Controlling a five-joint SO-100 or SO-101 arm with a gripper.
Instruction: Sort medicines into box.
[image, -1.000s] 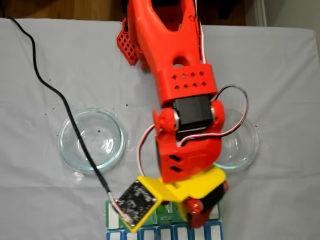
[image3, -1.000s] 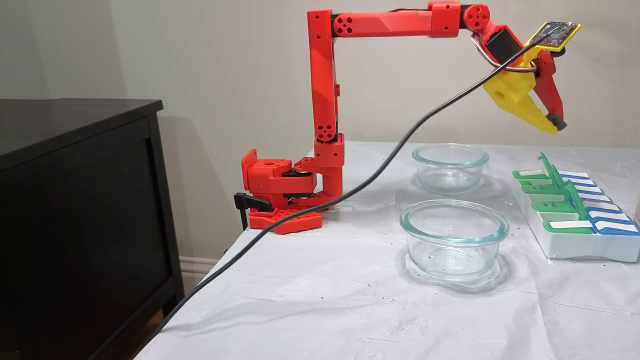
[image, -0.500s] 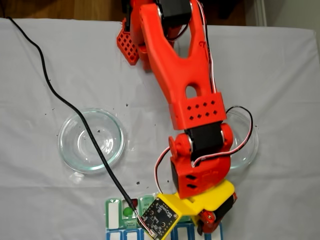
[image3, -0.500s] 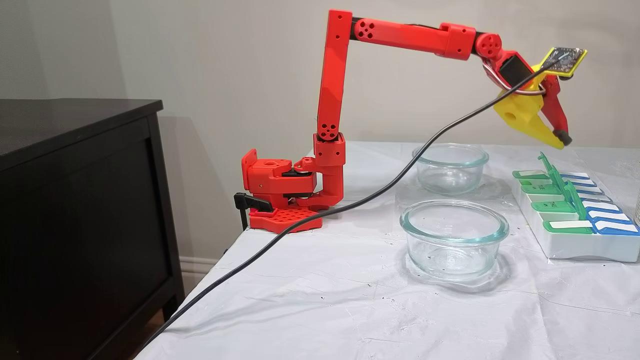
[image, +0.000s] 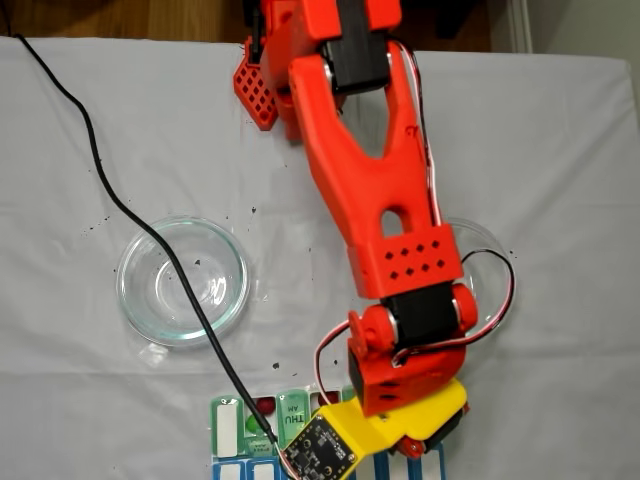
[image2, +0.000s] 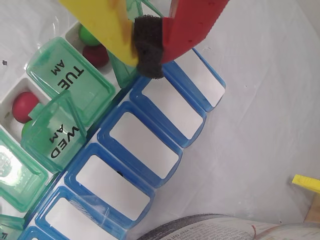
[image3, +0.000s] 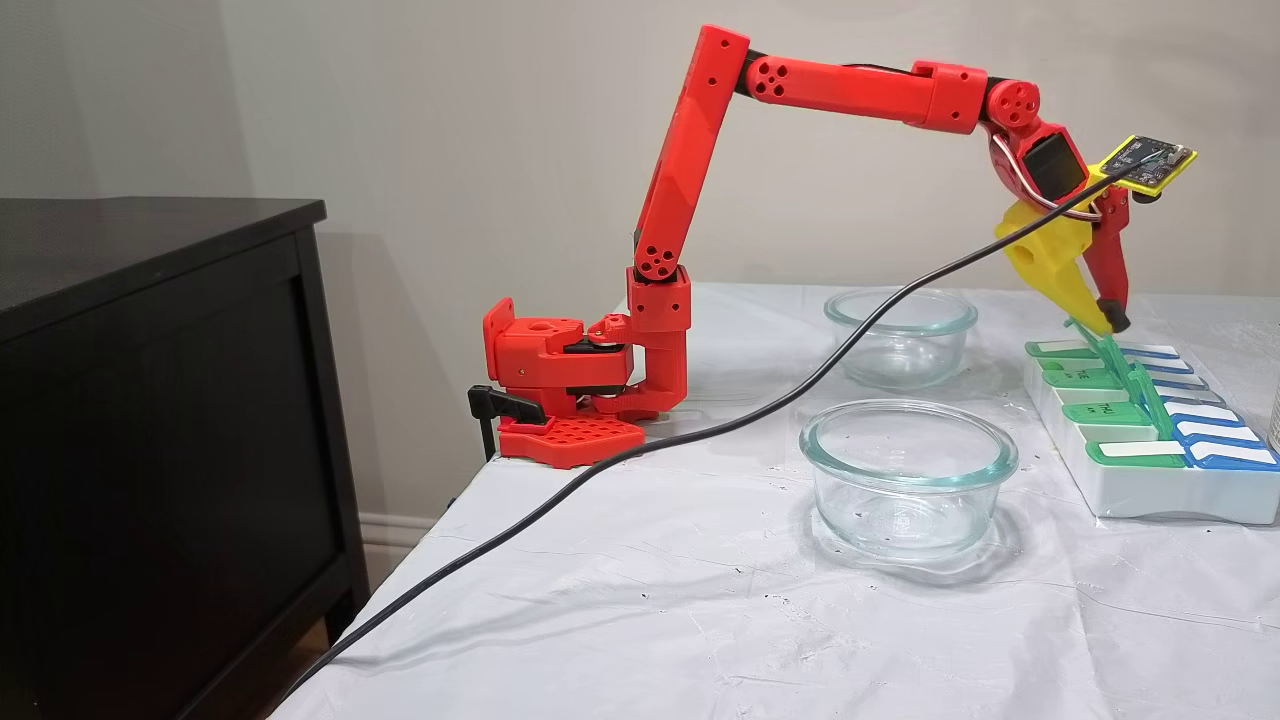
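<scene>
My gripper (image2: 147, 47) is shut, its yellow and red fingers meeting on the black foam pad with nothing seen between them. It hangs low over the far end of the box (image3: 1150, 495), its tip at the top of an upright green lid (image3: 1095, 340). In the wrist view the box (image2: 70, 80) shows green lids marked TUE and WED. Open compartments hold medicines: a green ball (image2: 87, 36) beside a dark red one (image2: 96, 54), and another red ball (image2: 24, 106). From above, the gripper (image: 415, 447) sits over the box (image: 293, 418), and a red ball (image: 265, 405) shows.
Two clear glass dishes (image3: 908, 480) (image3: 900, 335) stand between the arm's base and the box. A row of blue-and-white lids (image2: 145, 145) runs beside the green ones. A black cable (image3: 700, 430) trails across the table. A dark cabinet (image3: 150, 400) stands left of the table.
The arm has reached farther out and come down from high above the table to just over the box's far end. The gripper has stayed shut.
</scene>
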